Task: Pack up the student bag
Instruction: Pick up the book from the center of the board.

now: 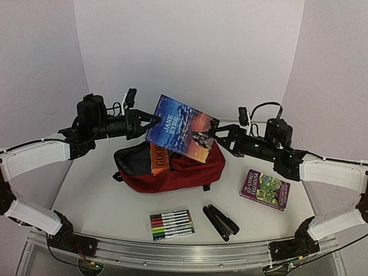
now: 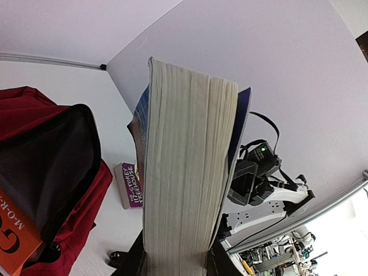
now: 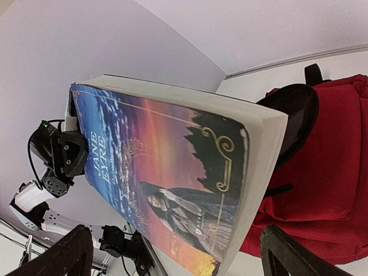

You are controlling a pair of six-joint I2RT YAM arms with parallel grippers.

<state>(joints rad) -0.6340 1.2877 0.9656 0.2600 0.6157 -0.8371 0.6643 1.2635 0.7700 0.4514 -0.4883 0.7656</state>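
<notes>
Left claw clamped narrow on one edge of the Jane Eyre book, carrying it alone, tilted. Right claw gapes wide at the opposite corner, gripping nothing. Just below both lies the student bag, mouth open, an orange book poking out, so this looks like the drop spot.

Tally from my remote console: eight items, five kinds.

I count three books: the Jane Eyre paperback, an orange book and the purple Treehouse book. There is one student bag, a dark red backpack. I see one clear pack of coloured markers, its pens too small for me to number, and one black object made of two bars side by side. Two pincers show: the left pincer and the right pincer.
</notes>
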